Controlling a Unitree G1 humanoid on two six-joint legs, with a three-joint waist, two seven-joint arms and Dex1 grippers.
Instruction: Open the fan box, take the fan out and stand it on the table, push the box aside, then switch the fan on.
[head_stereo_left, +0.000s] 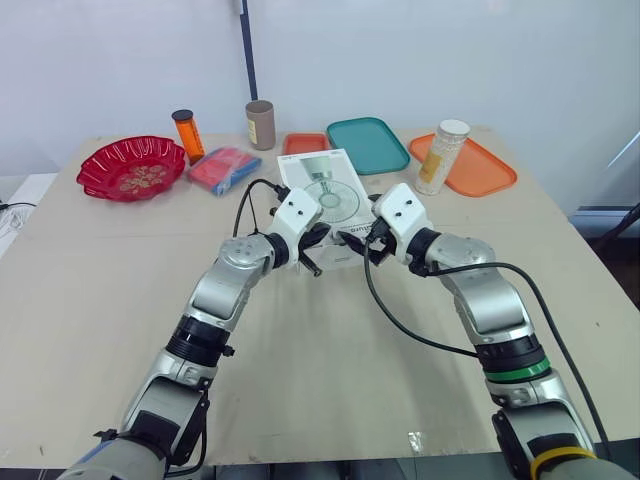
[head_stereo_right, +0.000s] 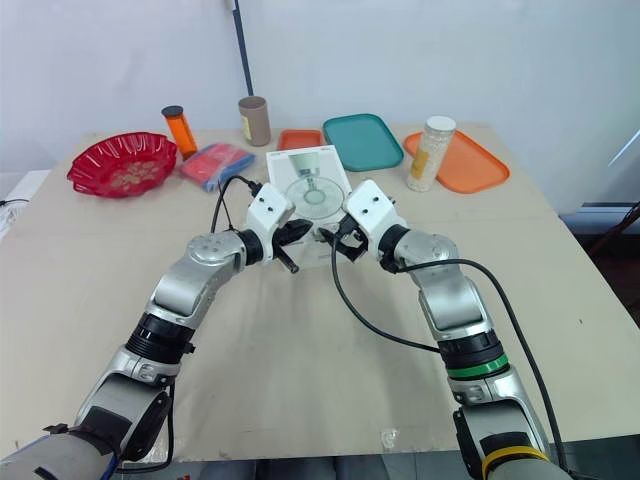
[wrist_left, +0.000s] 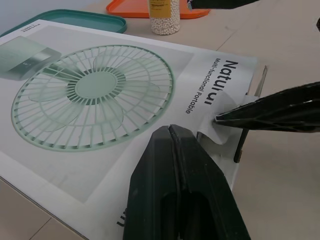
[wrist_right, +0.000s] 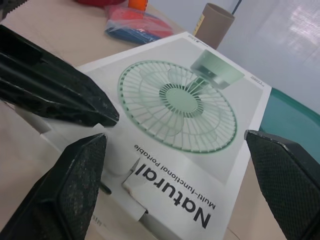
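1. The fan box (head_stereo_left: 335, 200) is lying flat on the table (head_stereo_left: 90, 300), midway between its left and right edges and toward the far edge. Its printed face is up and its long axis is running near to far.
2. Both grippers are meeting at the box's near short end, where the tuck flap (wrist_left: 220, 131) is curling up slightly; the rest of the box is looking closed.
3. The left gripper (head_stereo_left: 314, 252) is holding its fingers pressed together, their tip sitting at the box's near edge just beside the flap. I cannot tell whether any card is caught between them.
4. The right gripper (head_stereo_left: 362, 245) is spread wide, one of its fingers (wrist_left: 270, 107) touching the lifted flap, so it is looking like the better-placed arm.
5. The flap is lying right at both grippers' fingertips, so lifting it is probably calling for an upward pull back toward me.
6. A teal tray (head_stereo_left: 367, 143) and small orange tray (head_stereo_left: 305, 143) are sitting just beyond the box's far end. A red bowl (head_stereo_left: 130, 167) is near the far-left corner, and a jar (head_stereo_left: 440, 157) beside a large orange tray (head_stereo_left: 485, 170) is near the far-right corner. Nothing is blocking the near end.
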